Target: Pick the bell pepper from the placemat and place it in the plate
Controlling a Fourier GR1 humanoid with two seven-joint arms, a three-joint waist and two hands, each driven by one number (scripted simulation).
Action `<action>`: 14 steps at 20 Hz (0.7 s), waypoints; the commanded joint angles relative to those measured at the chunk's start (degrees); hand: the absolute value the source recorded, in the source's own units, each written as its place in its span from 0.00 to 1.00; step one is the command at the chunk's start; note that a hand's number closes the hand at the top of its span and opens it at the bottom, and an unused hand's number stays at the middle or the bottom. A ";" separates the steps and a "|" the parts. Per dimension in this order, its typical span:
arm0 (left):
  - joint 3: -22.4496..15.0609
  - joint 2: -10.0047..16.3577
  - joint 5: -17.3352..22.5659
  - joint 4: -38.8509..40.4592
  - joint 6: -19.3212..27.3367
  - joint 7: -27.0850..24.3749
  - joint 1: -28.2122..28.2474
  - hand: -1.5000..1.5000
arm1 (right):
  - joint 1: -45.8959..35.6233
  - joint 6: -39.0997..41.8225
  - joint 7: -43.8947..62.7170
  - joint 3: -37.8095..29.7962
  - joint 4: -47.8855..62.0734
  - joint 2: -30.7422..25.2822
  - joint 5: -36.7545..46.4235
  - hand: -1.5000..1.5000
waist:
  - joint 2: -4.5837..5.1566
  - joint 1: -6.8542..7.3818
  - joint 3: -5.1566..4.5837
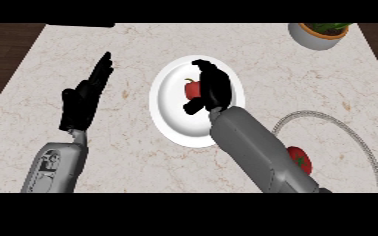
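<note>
A small red bell pepper lies on the white plate in the middle of the counter. My right hand hovers over the plate just right of the pepper. Its fingers stretch up past the pepper and its thumb points left below it, apart from the pepper. The round placemat with a grey rope rim lies at the right, partly hidden by my right forearm. My left hand rests open at the left, fingers up.
A red round fruit sits on the placemat beside my right forearm. A white pot with a green plant stands at the far right corner. Dark wood shows beyond the marble counter's left edge.
</note>
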 commanded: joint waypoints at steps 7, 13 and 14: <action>1.65 0.24 -0.47 1.74 1.36 0.05 -0.12 0.50 | 0.81 -16.70 -10.14 -3.38 -6.99 0.01 -14.99 0.00 | -0.50 -1.83 0.00; 2.02 0.70 0.21 -1.84 0.83 0.77 1.72 0.50 | 9.05 -15.88 -11.55 -10.29 -17.98 -6.83 -16.02 0.00 | -1.12 -3.88 -0.04; 2.75 1.68 1.05 -1.80 -0.31 0.54 3.35 0.50 | 14.08 -18.73 -14.64 -10.52 -21.17 -6.53 -17.02 0.00 | -1.17 -4.10 -0.02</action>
